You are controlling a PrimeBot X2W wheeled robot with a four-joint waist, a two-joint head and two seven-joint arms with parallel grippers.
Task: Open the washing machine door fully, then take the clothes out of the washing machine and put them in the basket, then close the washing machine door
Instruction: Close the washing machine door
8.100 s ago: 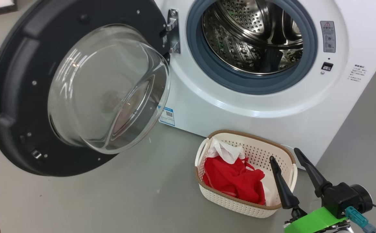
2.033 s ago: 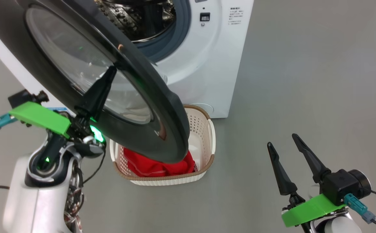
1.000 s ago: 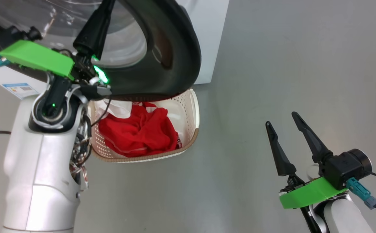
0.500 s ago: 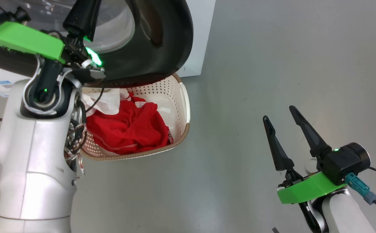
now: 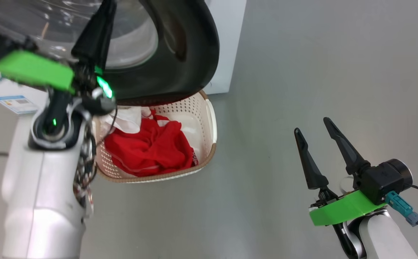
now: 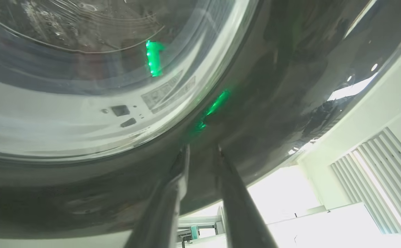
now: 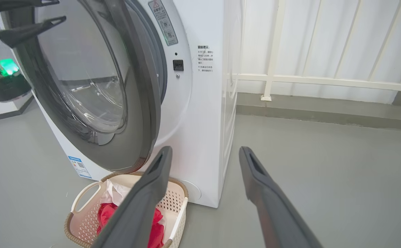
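Note:
The washing machine door point(image 5: 191, 46) hangs ajar over the basket point(image 5: 211, 118), its black rim and glass bowl point(image 7: 83, 79) angled towards the white washing machine point(image 7: 203, 120). My left gripper point(image 5: 109, 4) moves with its fingertips in front of the outer face of the door, at the black rim just below the glass point(image 6: 202, 151). Its jaws stand a narrow gap apart with nothing between them. Red clothes point(image 5: 151, 151) with a bit of white cloth lie in the cream basket point(image 7: 83, 196). My right gripper point(image 5: 311, 126) hovers open and empty over the floor to the right.
My pale left forearm point(image 5: 43, 208) stands against the basket's left side. A blue label sticker point(image 5: 14, 100) marks the machine's lower front. White railing and a curtain point(image 7: 324, 79) run behind the machine. Grey floor point(image 5: 302, 54) stretches free to the right.
The door has swung from wide open round towards the machine, with my left gripper in front of its outer face. The head view has shifted. My right gripper stays open.

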